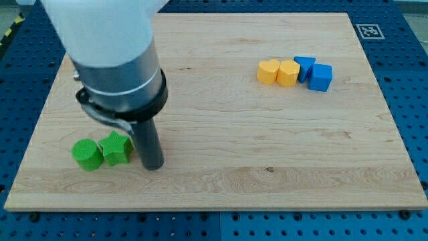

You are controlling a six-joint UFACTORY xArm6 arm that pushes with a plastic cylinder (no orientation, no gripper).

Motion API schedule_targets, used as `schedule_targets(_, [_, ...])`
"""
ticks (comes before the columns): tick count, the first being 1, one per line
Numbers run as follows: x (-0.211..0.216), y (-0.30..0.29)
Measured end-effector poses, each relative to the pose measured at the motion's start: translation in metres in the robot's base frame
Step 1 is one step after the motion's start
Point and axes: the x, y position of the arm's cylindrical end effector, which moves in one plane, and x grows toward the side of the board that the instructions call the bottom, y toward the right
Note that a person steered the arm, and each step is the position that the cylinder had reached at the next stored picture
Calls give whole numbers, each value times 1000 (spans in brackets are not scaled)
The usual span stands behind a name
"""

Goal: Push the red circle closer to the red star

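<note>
No red circle and no red star show in the camera view; the arm's wide white and grey body covers the board's upper left and could hide them. My tip rests on the board at the lower left. It stands just right of a green star, close to it. A green circle sits directly left of the green star, touching it.
A yellow heart, a yellow hexagon and two blue blocks sit in a tight row at the upper right. The wooden board lies on a blue perforated table, with a marker tag at its top right corner.
</note>
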Motion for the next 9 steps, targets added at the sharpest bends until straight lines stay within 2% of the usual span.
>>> schedule_targets(2, [-60, -36])
schedule_targets(5, [-188, -71])
schedule_targets(6, [-206, -76])
schedule_targets(8, [-184, -97])
schedule_targets(9, [-195, -121])
